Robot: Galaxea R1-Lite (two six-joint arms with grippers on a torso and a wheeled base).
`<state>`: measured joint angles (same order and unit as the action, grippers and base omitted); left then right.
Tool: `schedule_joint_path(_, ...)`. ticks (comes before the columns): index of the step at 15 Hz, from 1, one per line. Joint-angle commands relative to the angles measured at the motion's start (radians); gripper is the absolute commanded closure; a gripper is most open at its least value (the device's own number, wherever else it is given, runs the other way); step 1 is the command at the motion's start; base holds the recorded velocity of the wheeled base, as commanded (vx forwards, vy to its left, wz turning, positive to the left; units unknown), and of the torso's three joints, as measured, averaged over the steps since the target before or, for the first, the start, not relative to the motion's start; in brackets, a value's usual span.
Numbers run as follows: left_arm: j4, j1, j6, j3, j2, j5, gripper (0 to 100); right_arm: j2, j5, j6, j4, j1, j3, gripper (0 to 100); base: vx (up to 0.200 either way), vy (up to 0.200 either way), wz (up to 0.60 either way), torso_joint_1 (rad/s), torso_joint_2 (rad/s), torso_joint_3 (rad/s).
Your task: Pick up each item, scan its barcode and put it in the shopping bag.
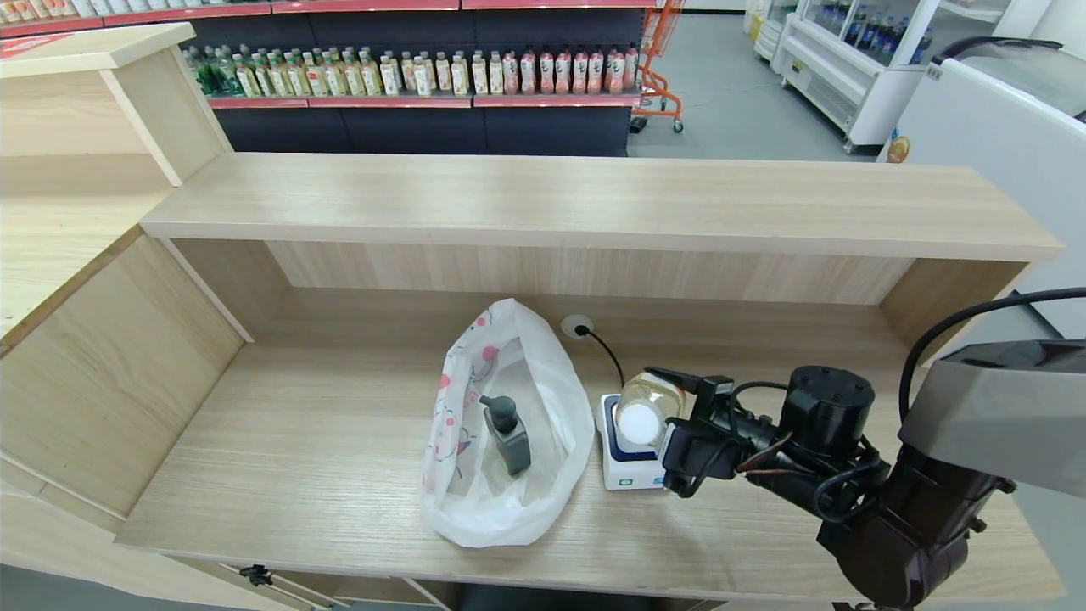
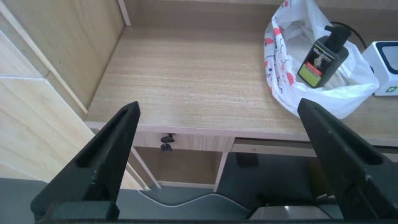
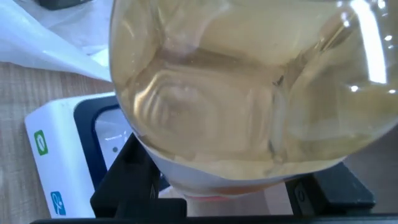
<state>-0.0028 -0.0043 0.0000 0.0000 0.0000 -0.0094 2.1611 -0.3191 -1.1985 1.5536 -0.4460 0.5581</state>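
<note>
Currently the right end effector (image 1: 670,424) is clamped on a clear bottle (image 1: 649,399) of pale yellow liquid. The bottle lies on its side, white cap toward the robot, right over the white scanner (image 1: 632,477) on the tabletop (image 1: 297,458); whether it touches the scanner I cannot tell. Just to the left of the scanner sits the open white shopping bag (image 1: 543,373) with red print, and a dark pump bottle (image 1: 507,434) rests inside it. The left end effector (image 2: 219,118) hangs before the tabletop's near edge with its fingers spread wide, holding nothing, well apart from the bag.
</note>
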Motion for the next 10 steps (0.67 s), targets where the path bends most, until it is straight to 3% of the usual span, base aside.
schedule_joint_path(1, 0.000, 0.000, 0.000, 0.000, 0.002, 0.000, 0, 0.016, -0.001, 0.000, 0.000, -0.005, 0.005, 100, 0.000, 0.000, 0.00, 0.000, 0.00, 0.000)
schedule_joint_path(10, 0.000, 0.000, 0.000, 0.000, 0.000, 0.000, 0, 0.060, 0.000, 0.000, 0.002, -0.034, 0.031, 100, 0.000, 0.000, 0.00, 0.000, 0.00, 0.000)
